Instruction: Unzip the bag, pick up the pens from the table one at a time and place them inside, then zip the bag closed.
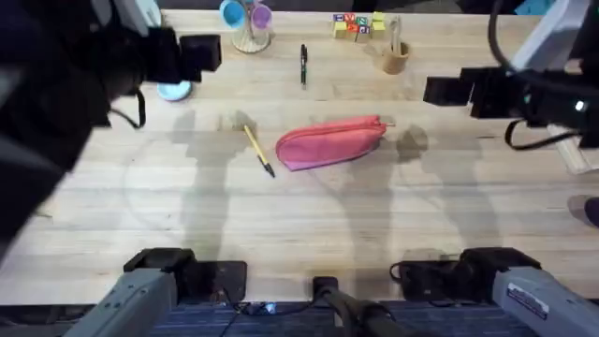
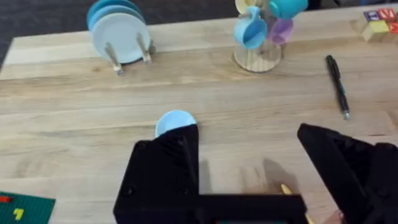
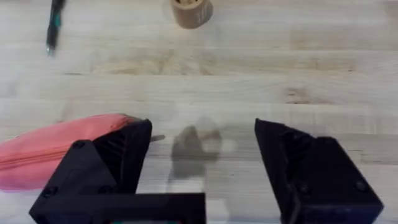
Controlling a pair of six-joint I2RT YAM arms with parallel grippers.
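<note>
The coral-pink bag [image 1: 329, 142] lies mid-table with its zipper line running along the top and the pull at its right end. A yellow pen [image 1: 258, 150] with a black tip rests just left of it. The black pen [image 1: 303, 65] lies farther back, also seen at black pen [image 2: 336, 84]. My left gripper [image 1: 198, 53] hovers open at the back left, well apart from both pens; its fingers spread wide around the left gripper [image 2: 245, 134] point. My right gripper [image 1: 447, 90] hangs open to the right of the bag [image 3: 56, 152], with the right gripper [image 3: 202, 127] holding nothing.
A mug tree [image 1: 248, 23] with coloured cups, letter blocks [image 1: 356, 23] and a small wooden cup [image 1: 395, 58] line the back edge. A plate rack [image 2: 118, 34] and a small blue bowl [image 1: 174, 90] stand at the back left. Bare table [image 1: 299, 225] spreads in front of the bag.
</note>
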